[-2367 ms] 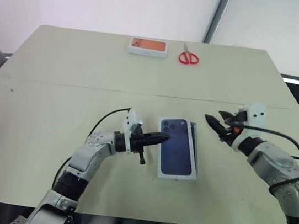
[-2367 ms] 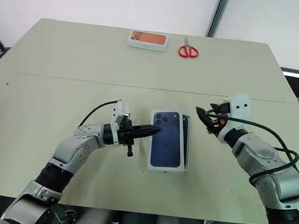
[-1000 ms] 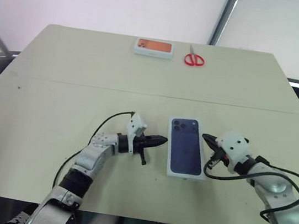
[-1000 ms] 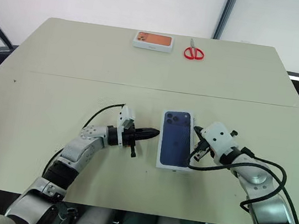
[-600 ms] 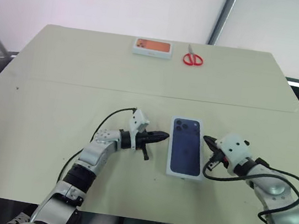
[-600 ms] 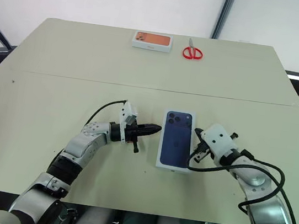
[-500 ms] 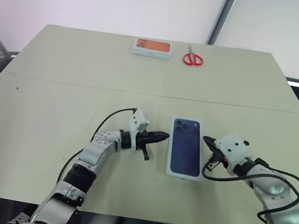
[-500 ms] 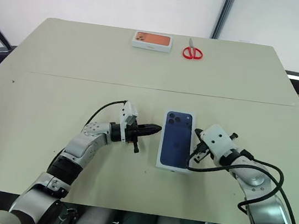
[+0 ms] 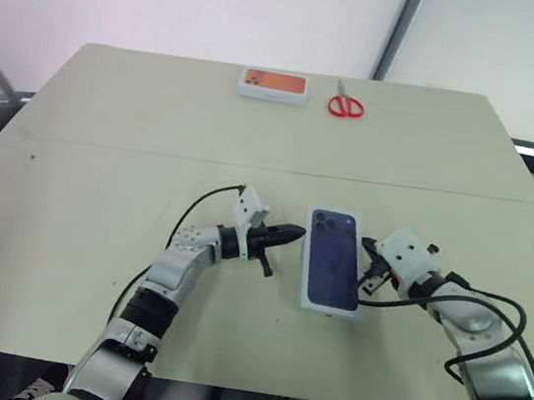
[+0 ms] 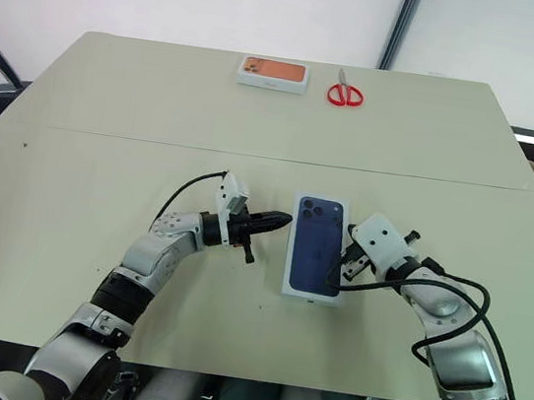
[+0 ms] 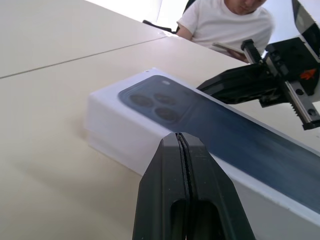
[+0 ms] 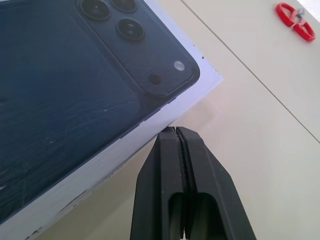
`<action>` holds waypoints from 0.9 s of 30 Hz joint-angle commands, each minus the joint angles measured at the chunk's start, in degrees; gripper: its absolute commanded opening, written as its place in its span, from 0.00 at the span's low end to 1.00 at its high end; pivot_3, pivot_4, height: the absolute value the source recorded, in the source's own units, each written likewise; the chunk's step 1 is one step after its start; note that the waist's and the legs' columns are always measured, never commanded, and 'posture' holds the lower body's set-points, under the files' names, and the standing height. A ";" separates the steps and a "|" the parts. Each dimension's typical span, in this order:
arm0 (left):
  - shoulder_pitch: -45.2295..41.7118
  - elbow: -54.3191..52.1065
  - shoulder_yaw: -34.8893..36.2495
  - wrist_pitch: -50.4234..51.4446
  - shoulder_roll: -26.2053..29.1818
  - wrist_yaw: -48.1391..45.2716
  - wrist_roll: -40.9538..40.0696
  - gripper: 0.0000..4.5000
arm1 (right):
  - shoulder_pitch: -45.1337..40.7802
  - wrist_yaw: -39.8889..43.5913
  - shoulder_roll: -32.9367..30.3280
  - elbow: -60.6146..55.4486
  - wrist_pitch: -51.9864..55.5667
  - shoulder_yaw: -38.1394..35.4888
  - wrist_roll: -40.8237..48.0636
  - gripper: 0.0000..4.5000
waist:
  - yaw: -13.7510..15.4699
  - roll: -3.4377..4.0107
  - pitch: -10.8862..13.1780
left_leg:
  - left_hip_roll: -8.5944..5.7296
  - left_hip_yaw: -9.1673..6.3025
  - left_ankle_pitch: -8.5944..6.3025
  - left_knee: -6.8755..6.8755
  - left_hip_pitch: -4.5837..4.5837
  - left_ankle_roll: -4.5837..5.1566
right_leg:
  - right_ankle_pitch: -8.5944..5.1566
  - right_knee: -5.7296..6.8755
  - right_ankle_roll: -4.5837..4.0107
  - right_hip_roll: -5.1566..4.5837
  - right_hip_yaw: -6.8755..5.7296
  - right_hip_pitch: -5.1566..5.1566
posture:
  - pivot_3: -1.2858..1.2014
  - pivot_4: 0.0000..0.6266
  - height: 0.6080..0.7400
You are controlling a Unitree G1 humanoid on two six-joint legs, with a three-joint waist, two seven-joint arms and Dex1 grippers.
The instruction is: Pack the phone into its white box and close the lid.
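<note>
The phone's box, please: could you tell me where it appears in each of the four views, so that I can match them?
Left eye view: the phone's box lies mid-table, between the left gripper and the right gripper.
Right eye view: same place, between both grippers.
Left wrist view: just beyond the left gripper's shut fingertips.
Right wrist view: close ahead of the right gripper's shut fingertips.
Shared landmark: the cameras printed at the lid's far corner.

Head stereo pair looks fwd and down over whole table [image 9: 108, 128], far edge incl. Both wrist cams sit low and very close, aimed at the white box [image 11: 120, 135] from left and right; all four views share it.
</note>
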 commanded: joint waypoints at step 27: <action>-2.34 2.65 -5.90 -0.07 1.21 -0.21 6.37 0.00 | 2.99 11.08 -3.93 -4.50 -0.29 6.27 1.45 0.01 | -0.14 -0.10 -0.17 | 0.01 -0.01 -0.02 0.16 0.05 0.03 | -0.01 0.00 0.02 0.05 -0.02 0.15 | 0.52 0.24 1.00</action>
